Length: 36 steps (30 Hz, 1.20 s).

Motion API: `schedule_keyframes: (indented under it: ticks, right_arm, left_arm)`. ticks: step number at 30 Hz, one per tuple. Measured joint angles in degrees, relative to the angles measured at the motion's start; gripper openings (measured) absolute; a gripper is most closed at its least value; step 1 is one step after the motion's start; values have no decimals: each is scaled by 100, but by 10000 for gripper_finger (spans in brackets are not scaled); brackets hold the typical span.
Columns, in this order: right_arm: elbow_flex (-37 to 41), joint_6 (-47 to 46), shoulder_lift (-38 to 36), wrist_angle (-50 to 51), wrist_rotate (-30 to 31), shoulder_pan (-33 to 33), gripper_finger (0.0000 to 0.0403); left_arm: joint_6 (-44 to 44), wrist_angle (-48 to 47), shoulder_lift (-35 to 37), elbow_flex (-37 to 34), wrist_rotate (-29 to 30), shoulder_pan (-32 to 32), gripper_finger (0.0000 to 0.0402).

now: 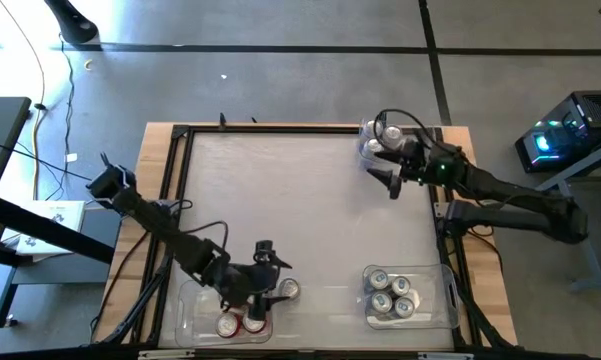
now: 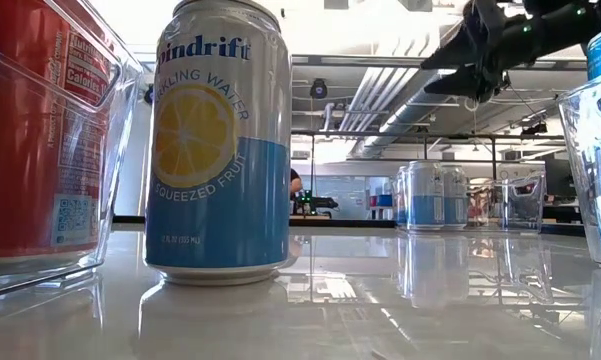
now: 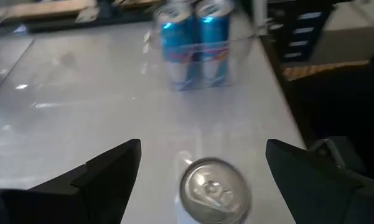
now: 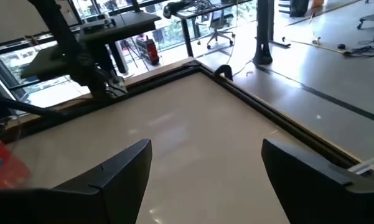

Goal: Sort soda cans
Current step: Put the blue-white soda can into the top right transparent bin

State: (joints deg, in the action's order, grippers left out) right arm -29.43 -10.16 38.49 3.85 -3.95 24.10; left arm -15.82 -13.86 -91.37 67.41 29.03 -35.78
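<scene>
At 6 o'clock on the surface (image 1: 310,200), the left gripper (image 1: 270,285) hovers with fingers (image 3: 106,171) released, spread above 1 silver-grey can (image 3: 215,190) standing just outside the bin of red cans (image 1: 240,325). At 5 o'clock, 4 blue cans (image 1: 391,293) sit in a clear bin (image 1: 445,300). At 1 o'clock, the right gripper (image 1: 392,180) moves, fingers parted and empty, beside the silver-grey cans (image 1: 378,140).
</scene>
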Motion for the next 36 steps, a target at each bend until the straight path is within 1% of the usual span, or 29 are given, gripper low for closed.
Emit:
schedule_keyframes:
  ticks: [2, 5, 9, 15, 22, 30, 32, 36]
  right_arm:
    - [0, -12, -1, -42, 212, -252, 300]
    - [0, -17, -1, -80, 449, -555, 300]
    - [0, -11, -1, -103, 502, -828, 300]
    - [0, -4, -1, -18, 503, -1066, 300]
    - [2, 7, -1, 29, 505, -1221, 300]
    - [4, -13, 1, 88, 509, -1364, 300]
    - [4, -30, 1, 90, 508, -1399, 300]
    - [4, -32, 1, 88, 510, -1453, 300]
  left_arm:
    - [-44, 29, -128, -8, 60, 0, 339]
    - [-32, 87, -333, -6, -291, 90, 339]
    - [-13, 82, -582, -8, -797, 267, 340]
    - [115, 98, -742, -8, -1228, 433, 340]
    - [271, -196, -742, -6, -1376, 427, 340]
    - [287, -151, -1046, -10, -1548, 574, 338]
    - [289, -81, -1096, -10, -1555, 624, 328]
    - [430, 87, -1108, -15, -1559, 750, 298]
